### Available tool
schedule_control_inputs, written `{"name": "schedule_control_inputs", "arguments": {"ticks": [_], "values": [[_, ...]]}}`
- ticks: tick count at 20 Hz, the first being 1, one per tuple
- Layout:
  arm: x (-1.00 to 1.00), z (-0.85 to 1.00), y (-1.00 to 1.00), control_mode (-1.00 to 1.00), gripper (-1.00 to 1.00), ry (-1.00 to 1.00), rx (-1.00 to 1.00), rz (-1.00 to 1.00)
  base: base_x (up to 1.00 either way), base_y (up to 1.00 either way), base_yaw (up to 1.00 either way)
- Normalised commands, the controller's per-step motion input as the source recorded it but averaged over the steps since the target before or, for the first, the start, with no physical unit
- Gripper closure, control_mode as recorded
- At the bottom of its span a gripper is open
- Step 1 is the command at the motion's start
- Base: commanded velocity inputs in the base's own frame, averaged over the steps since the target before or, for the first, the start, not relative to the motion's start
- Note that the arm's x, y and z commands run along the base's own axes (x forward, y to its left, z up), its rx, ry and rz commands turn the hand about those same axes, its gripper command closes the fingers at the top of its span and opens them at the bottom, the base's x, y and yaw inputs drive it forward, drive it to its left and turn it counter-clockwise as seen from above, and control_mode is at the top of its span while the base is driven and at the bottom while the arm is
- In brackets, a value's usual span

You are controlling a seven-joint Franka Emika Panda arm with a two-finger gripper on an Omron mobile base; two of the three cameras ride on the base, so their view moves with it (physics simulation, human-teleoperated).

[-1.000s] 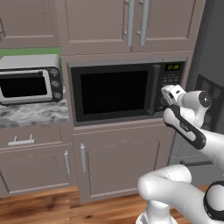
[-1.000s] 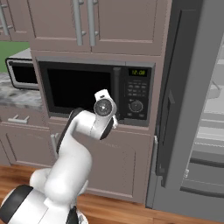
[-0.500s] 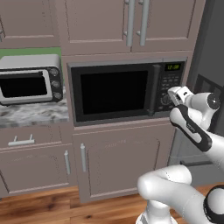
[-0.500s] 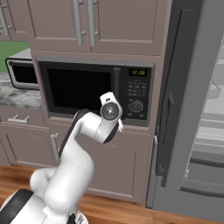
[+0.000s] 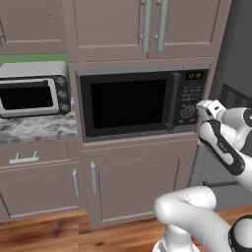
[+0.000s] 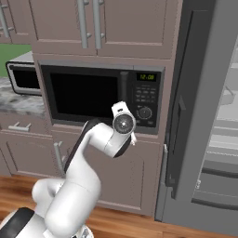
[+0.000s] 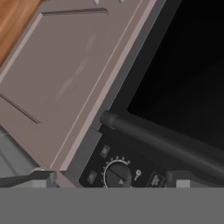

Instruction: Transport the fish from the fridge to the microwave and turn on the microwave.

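Claw [image 5: 203, 106] just beside the microwave [image 5: 142, 103] control panel, round knob [image 7: 117, 173] straight ahead, door shut; claw opening impossible to tell.

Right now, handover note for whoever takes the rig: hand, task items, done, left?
Hand: at the right end of the microwave, by its control panel with the round knob. Open or shut: cannot tell; the tips sit at the hand view's bottom edge.
Microwave door is closed, green display lit.
Fridge: door stands open to the right of the microwave.
Fish: not seen; the dark window hides whatever is inside.
Left: confirm the fish is in, press start, close the fridge if wanted.
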Motion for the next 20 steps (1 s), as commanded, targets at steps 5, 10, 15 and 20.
{"name": "schedule_control_inputs", "arguments": {"ticks": [5,10,15,20], "values": [[-0.17,-0.11,-0.15,-1.0,-1.0,0.01,0.0,0.0,0.0,0.0,0.0],[-0.04,-0.19,-0.06,-1.0,-1.0,0.04,0.0,0.0,0.0,0.0,0.0],[0.1,-0.04,0.0,-1.0,-1.0,0.0,0.04,0.0,0.0,0.0,0.0],[0.04,0.0,-0.01,-1.0,-1.0,0.0,0.07,0.0,0.0,0.0,0.0]]}}
